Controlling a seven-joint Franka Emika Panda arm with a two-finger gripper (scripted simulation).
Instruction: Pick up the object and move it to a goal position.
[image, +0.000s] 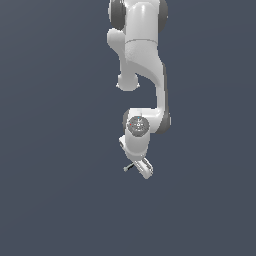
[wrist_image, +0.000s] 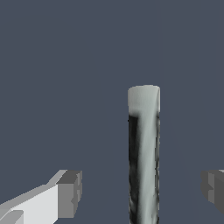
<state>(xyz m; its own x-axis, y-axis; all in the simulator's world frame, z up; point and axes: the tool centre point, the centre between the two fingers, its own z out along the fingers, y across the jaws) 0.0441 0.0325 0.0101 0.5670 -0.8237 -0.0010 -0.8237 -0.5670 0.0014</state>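
Rod (wrist_image: 143, 153): a thin cylinder is seen in the wrist view, standing lengthwise between the two fingertips, pale grey at its far end and streaked dark along the shaft. In the exterior view it shows only as a small sliver (image: 128, 167) at the lower centre of the frame, just beside the fingers.

Gripper (wrist_image: 142, 192): the jaws are spread wide; one grey pad (wrist_image: 70, 192) sits well to one side of the rod and the other pad (wrist_image: 213, 188) at the opposite edge of the picture. Neither pad is seen touching the rod, so it is not pinched.

Arm (image: 142, 55): it hangs from the upper centre of the exterior view, with the hand tilted at the lower centre.

Handling: the rod is judged light and stiff, with a smooth round surface that could roll or slip under uneven pressure. It is not judged fragile.

Where to take hold: the mid-shaft is judged best, with the pads closed squarely across the narrow width. The gap is far wider than the rod, so a long closing stroke is expected.

Open room: an even dark blue-grey surface (image: 60, 200) fills both views, and no edge, wall or other thing is seen. No goal marker can be made out.

Risk: the rod may be nudged sideways if one pad arrives first.
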